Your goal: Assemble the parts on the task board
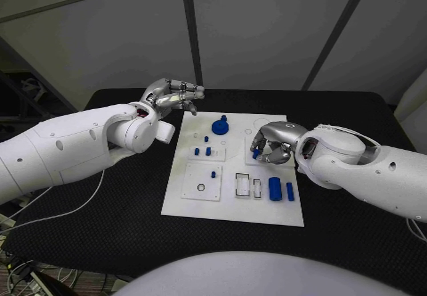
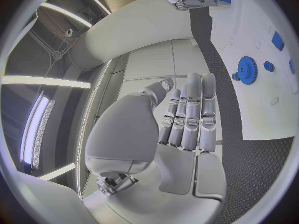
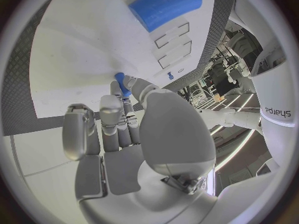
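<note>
gripping a small blue peg [image 3: 119, 79], right robot hand [image 1: 271, 145] over white task board [image 1: 233, 209]; left robot hand [image 1: 173, 95] loosely curled, empty, above black table [image 1: 124, 228]

Lighting: even overhead light is brightening the white task board [image 1: 233, 165]; ceiling strips are glaring, fisheye edges bending.

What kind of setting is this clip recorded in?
Most likely a robotics lab or test cell. A white task board with small blue parts lies on a black table, plain panel walls stand behind, and cables trail at the table's edge.
</note>
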You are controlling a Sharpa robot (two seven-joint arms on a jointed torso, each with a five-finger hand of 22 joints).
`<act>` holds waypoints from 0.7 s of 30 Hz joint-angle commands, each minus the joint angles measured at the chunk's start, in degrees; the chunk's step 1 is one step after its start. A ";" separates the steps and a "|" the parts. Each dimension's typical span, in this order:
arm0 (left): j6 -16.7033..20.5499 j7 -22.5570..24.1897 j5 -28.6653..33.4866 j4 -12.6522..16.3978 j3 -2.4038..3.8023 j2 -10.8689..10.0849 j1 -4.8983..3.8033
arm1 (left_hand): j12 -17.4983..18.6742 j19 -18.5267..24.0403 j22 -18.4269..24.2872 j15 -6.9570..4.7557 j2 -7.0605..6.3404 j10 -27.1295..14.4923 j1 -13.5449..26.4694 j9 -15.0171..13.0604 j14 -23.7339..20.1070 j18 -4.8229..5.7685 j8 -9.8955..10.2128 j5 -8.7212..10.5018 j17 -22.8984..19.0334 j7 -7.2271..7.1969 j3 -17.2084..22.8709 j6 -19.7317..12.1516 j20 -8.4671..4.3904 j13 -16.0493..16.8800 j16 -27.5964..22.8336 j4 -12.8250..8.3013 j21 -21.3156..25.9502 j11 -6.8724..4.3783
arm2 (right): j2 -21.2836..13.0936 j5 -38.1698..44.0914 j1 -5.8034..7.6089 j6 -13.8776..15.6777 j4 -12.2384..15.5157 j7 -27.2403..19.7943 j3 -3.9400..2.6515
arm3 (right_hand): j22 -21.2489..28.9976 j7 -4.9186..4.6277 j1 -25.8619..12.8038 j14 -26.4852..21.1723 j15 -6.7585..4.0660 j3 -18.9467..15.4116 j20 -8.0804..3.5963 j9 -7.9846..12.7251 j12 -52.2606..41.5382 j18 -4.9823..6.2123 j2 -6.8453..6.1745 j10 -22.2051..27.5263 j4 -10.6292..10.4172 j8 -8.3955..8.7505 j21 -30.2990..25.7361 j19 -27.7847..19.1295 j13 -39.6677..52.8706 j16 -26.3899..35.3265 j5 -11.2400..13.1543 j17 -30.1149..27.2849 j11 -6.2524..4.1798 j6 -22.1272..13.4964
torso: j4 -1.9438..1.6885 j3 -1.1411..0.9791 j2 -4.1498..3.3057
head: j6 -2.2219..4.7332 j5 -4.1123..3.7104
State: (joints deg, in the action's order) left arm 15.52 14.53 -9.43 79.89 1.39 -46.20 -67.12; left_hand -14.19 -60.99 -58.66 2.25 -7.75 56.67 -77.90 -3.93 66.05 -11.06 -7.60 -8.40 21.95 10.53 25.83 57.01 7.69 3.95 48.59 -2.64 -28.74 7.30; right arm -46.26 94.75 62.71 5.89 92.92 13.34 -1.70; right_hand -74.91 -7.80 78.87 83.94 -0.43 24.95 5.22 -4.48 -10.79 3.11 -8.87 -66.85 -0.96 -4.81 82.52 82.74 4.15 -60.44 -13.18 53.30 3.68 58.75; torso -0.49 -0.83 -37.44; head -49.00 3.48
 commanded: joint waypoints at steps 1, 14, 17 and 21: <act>-0.49 0.34 0.13 0.08 0.05 -0.04 -0.05 | -0.35 0.20 0.05 0.07 0.33 -0.40 -0.15 0.02 -0.18 0.61 -0.10 0.15 -0.05 0.23 -0.37 -0.30 0.12 -0.06 -0.22 0.12 0.21 0.01 | 0.10 0.32 0.05 -0.73 0.02 -0.50 0.02 | -6.01 0.14 0.52 0.99 -0.53 0.21 0.11 -0.05 -0.24 -0.58 -0.11 -0.56 0.02 -0.04 0.35 0.44 0.09 -0.31 -0.15 0.16 0.04 0.43 | 0.00 -0.01 0.00 | -0.10 0.06; -0.58 0.25 0.13 0.13 0.05 -0.12 -0.05 | -0.35 0.20 0.05 0.07 0.33 -0.40 -0.15 0.02 -0.18 0.61 -0.10 0.15 -0.05 0.23 -0.37 -0.30 0.12 -0.06 -0.22 0.12 0.21 0.01 | 0.25 0.29 0.04 0.86 -0.07 -0.30 0.04 | -7.12 0.21 -0.66 1.28 -0.62 0.04 0.04 -0.02 -0.19 -0.87 0.08 -2.06 -1.08 0.11 1.24 1.24 0.31 -1.91 0.32 1.63 -0.14 1.16 | 0.02 0.00 0.03 | -0.19 0.08; -0.59 0.23 0.13 0.14 0.05 -0.12 -0.05 | -0.35 0.20 0.05 0.07 0.33 -0.40 -0.15 0.02 -0.18 0.61 -0.10 0.15 -0.05 0.23 -0.37 -0.30 0.12 -0.06 -0.22 0.12 0.21 0.01 | 0.30 0.26 0.04 2.18 -0.10 -0.01 0.04 | -7.95 0.27 -0.99 1.52 -0.76 0.09 -0.05 -0.27 -0.41 -1.09 0.91 -3.11 -1.73 -0.46 1.91 1.85 0.60 -3.05 0.50 2.73 -0.27 2.67 | 0.01 0.00 0.02 | -0.26 0.07; -0.60 0.20 0.13 0.17 0.05 -0.14 -0.05 | -0.39 0.19 0.07 0.06 0.36 -0.45 -0.19 0.02 -0.17 0.61 -0.11 0.15 -0.09 0.23 -0.40 -0.32 0.12 -0.06 -0.22 0.09 0.22 0.02 | 0.38 0.25 0.04 3.54 -0.20 0.45 0.04 | -8.44 0.48 -1.10 1.64 -0.88 0.20 -0.16 -0.63 -0.51 -1.21 2.30 -3.95 -2.42 -1.25 2.31 2.19 0.93 -3.94 0.67 3.50 -0.49 4.62 | -0.03 0.02 0.00 | -0.32 0.03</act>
State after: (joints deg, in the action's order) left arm 15.49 14.53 -9.43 79.95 1.39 -46.32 -67.11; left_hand -14.19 -61.00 -58.67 2.25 -7.75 56.67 -77.90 -3.93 66.05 -11.06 -7.60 -8.40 21.96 10.53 25.85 57.01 7.69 3.95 48.59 -2.63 -28.74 7.30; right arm -45.97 94.80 62.68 6.96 92.67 13.50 -1.66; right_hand -74.91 -7.49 77.56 83.94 -0.84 25.15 5.22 -4.90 -11.08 2.92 -7.53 -70.34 -2.97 -5.77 84.52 83.78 5.01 -64.09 -12.71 56.70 3.27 62.84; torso -0.47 -0.83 -37.42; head -49.28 3.56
